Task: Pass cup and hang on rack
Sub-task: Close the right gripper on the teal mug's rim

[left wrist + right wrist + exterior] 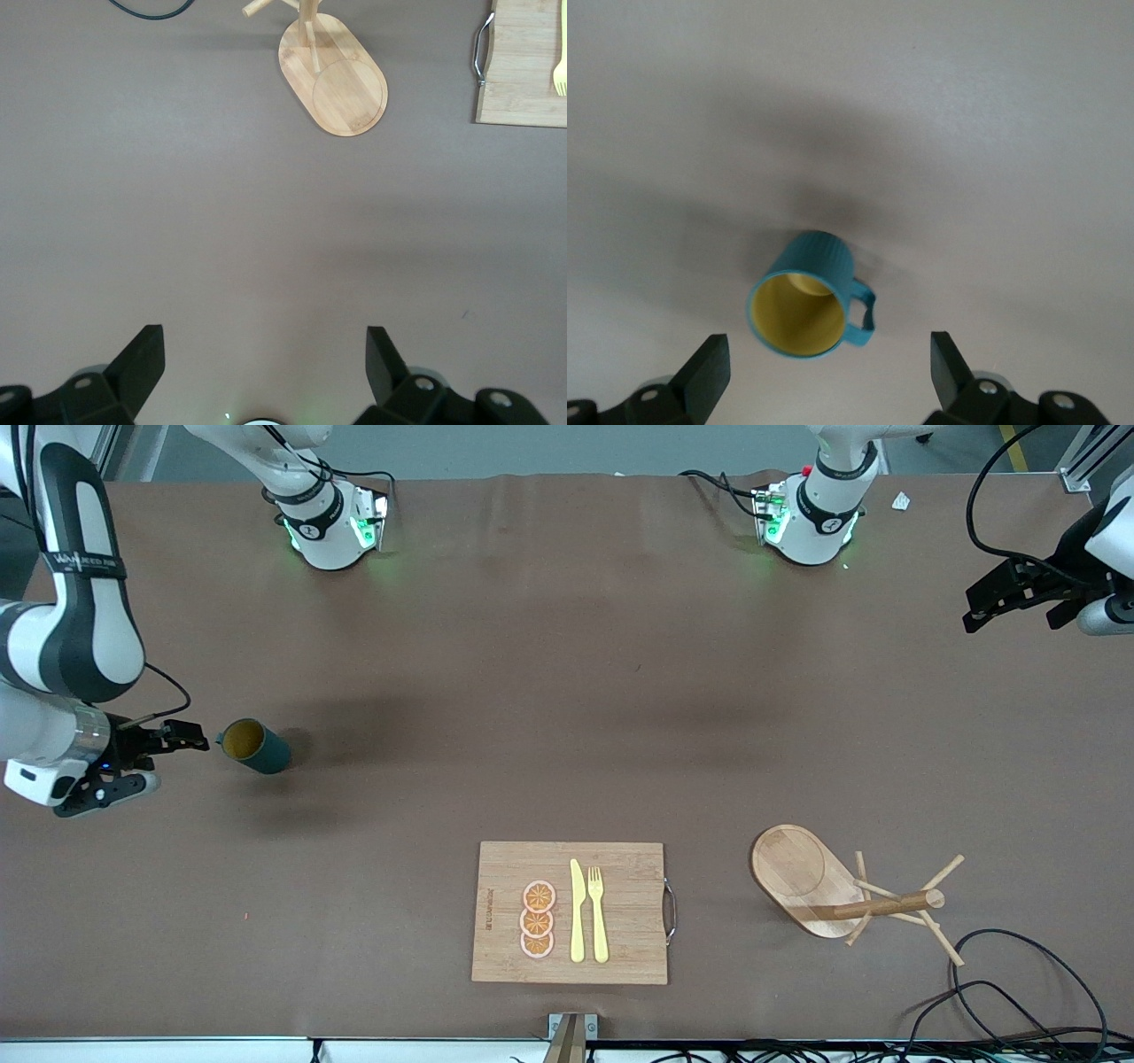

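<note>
The cup (255,746), a dark teal ribbed mug with a yellowish inside, sits on the brown table at the right arm's end. Its open mouth and loop handle show in the right wrist view (808,297). My right gripper (182,737) is open and empty, still well above the cup's height, not touching it; its fingers (709,365) are spread wide, short of the cup. The rack (802,877), a light wooden mug tree on an oval base, stands at the left arm's end, nearer the front camera. My left gripper (983,607) is open and empty, waiting high over the table's left-arm end.
A bamboo cutting board (620,868) with a yellow knife, fork and orange slices lies near the front edge, between cup and rack. Black cables (1001,974) lie beside the rack. The left wrist view shows the rack (345,84) and the board's handle end (518,62).
</note>
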